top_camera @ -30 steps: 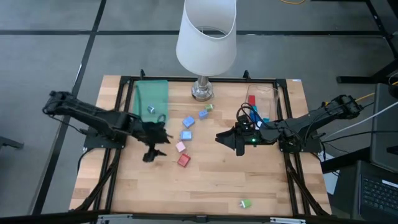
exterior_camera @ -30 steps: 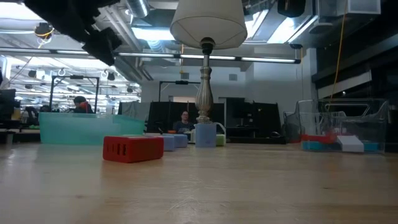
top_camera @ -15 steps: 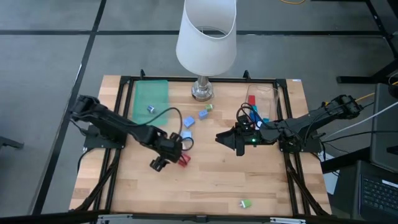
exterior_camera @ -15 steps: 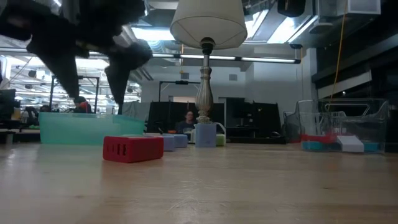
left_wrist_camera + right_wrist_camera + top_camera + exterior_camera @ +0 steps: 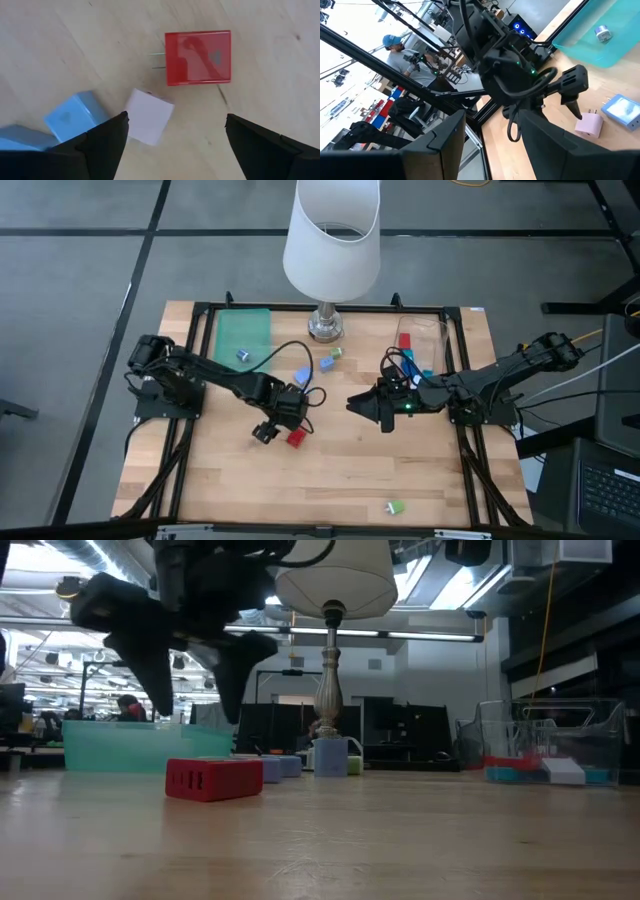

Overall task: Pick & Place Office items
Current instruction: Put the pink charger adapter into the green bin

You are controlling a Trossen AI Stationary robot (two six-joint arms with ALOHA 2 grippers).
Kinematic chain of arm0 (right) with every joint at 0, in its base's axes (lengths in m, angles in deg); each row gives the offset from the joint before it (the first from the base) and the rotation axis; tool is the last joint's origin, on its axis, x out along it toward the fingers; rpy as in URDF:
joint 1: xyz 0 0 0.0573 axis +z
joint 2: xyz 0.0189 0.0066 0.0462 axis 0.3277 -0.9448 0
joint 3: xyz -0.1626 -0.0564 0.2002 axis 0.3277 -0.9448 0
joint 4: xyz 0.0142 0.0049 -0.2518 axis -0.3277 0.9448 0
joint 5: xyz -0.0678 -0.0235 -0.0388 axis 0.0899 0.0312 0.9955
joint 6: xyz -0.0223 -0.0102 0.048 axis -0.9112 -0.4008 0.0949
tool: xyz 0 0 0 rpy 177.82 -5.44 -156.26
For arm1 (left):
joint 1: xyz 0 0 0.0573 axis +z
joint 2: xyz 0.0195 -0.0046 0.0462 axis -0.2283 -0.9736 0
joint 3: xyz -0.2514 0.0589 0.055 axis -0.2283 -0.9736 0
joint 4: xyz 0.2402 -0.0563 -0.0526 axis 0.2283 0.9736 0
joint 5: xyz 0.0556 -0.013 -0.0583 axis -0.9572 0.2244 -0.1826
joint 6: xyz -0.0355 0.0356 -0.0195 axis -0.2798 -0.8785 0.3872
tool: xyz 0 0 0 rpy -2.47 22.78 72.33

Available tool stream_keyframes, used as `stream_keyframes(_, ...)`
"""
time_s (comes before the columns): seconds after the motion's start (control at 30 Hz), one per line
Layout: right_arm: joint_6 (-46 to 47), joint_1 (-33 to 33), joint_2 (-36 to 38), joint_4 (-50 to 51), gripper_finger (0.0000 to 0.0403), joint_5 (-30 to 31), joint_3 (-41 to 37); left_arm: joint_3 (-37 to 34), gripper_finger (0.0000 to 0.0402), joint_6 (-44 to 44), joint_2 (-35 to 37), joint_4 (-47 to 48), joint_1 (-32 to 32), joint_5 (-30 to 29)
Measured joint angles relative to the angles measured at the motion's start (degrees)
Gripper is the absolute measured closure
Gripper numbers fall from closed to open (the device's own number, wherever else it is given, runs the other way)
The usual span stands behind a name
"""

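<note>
the green tray [image 5: 245,330] is being seen at the table's far left, with one small piece [image 5: 242,355] lying in it. the left gripper [image 5: 277,423] is being held low over the middle of the table [image 5: 340,480], its fingers [image 5: 105,145] spread wide apart and gripping nothing. a red plug block [image 5: 296,437] is lying just beside that gripper; in the left wrist view the red plug block [image 5: 198,57] is seen flat on the wood with its two prongs showing, and a pink block [image 5: 149,116] is lying between the fingers, with a blue block [image 5: 75,116] close by. more blue blocks [image 5: 303,375] are being seen near the lamp [image 5: 330,240]. the right gripper [image 5: 360,402] is being held right of centre, its fingers parted and empty. a clear bin [image 5: 420,345] holding a few pieces is standing at the far right. a green block [image 5: 396,507] is lying alone near the front edge.
</note>
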Motion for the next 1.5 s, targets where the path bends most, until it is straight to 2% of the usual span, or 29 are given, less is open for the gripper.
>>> stream_keyframes(0.4,-1.11,0.00,0.00,0.02,0.0211,0.04,0.00,0.06,0.0072,-14.01,-1.95,0.30,2.85,0.03)
stream_keyframes(0.6,-1.91,0.00,0.00,0.00,0.0211,0.14,0.00,0.01,0.0076,-16.62,-5.28,-0.54,2.94,-0.08)
stream_keyframes(1.07,-1.29,0.00,-0.02,0.00,0.0211,0.24,0.00,0.27,0.0082,-16.27,-11.65,-3.90,4.52,0.17)
stream_keyframes(1.17,-0.86,-0.01,-0.02,0.02,0.0211,0.24,0.00,0.34,0.0107,-16.15,-12.29,-3.92,5.18,-0.10)
stream_keyframes(1.37,-0.87,-0.01,-0.01,0.02,0.0211,0.24,0.00,0.28,0.0212,-12.26,-12.55,-4.23,5.53,0.45)
stream_keyframes(1.5,-1.54,0.00,-0.02,0.03,0.0211,0.24,0.00,0.36,0.0213,-4.91,-12.61,-4.38,5.52,1.81)
